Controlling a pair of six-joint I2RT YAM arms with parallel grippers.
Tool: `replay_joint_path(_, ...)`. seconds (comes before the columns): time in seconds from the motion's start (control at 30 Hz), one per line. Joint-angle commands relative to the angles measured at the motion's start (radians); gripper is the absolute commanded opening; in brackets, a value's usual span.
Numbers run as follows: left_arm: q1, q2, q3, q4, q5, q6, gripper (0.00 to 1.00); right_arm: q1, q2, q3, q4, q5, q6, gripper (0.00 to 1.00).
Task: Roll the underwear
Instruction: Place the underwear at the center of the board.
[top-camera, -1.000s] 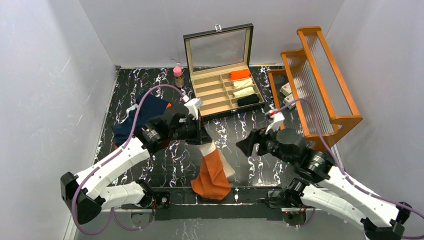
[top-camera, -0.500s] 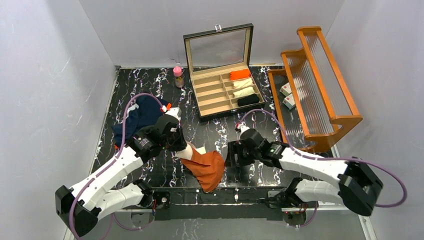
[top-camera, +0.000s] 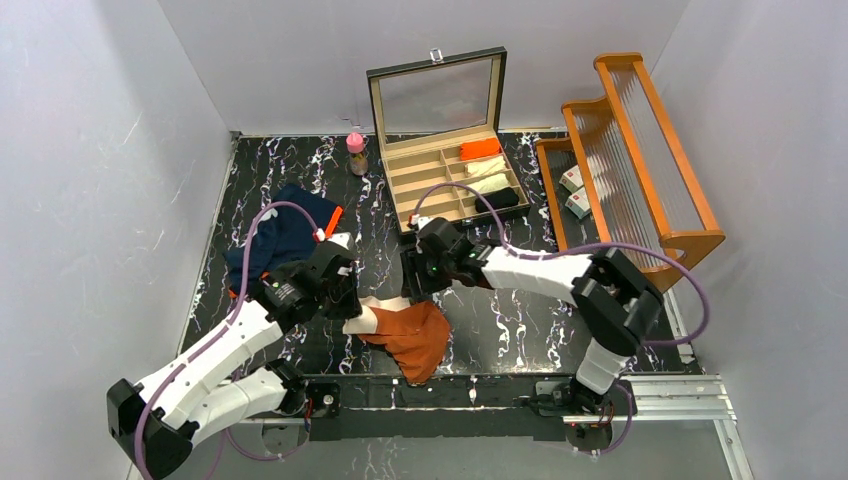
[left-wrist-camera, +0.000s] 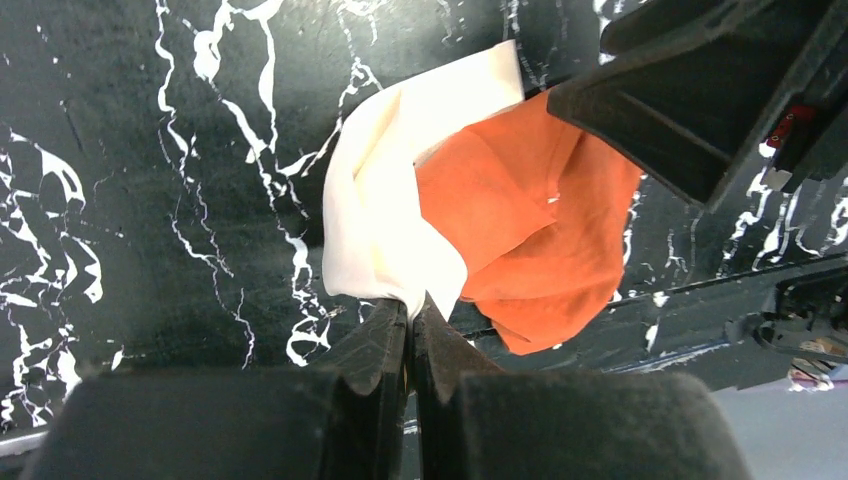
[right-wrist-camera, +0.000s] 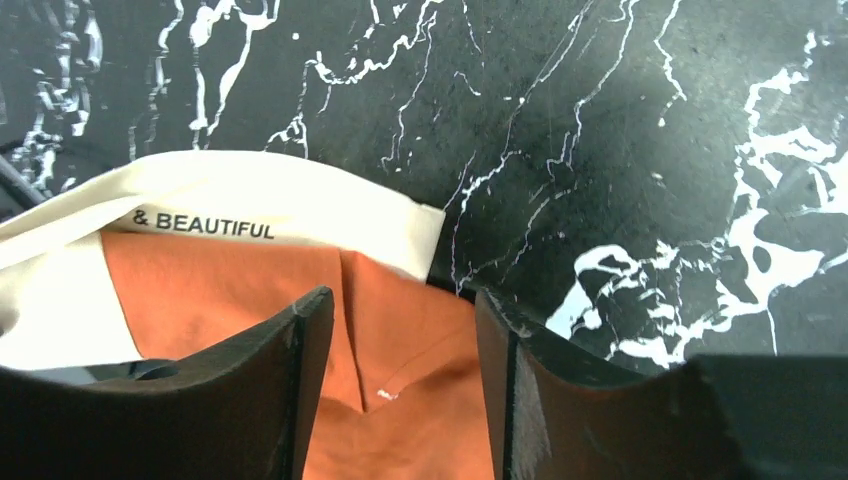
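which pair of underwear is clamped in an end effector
The rust-orange pair with the white waistband, pinched by the left end effector; the navy pair lies loose farther back.

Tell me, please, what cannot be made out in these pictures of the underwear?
- Right wrist view: any words before "& BEAUTIFUL" on the waistband of the rust-orange underwear, lost in a fold.
- Top view: part of the navy underwear, under the left arm.

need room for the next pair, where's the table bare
Front right, between the rust-orange underwear and the wooden rack; back left, between the navy underwear and the pink bottle. Crowded in the middle, where the left gripper and right gripper meet at the orange cloth.
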Motion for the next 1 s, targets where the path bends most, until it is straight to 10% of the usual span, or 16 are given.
replay_joint_path(0.0,0.003,0.022,-0.008,-0.033,-0.041,-0.034,0.00,0.032,0.099,0.089,-0.108,0.063,-0.056,0.61)
replay_joint_path(0.57,0.003,0.001,-0.057,-0.046,-0.055,-0.049,0.00,0.153,0.333,0.253,-0.303,0.364,0.006,0.48)
replay_joint_path(0.87,0.003,0.019,-0.035,-0.049,-0.039,-0.035,0.00,0.170,0.338,0.382,-0.351,0.456,-0.073,0.02)
replay_joint_path(0.97,0.004,0.012,0.001,-0.049,-0.037,-0.024,0.00,0.169,0.226,0.382,-0.342,0.476,-0.091,0.01)
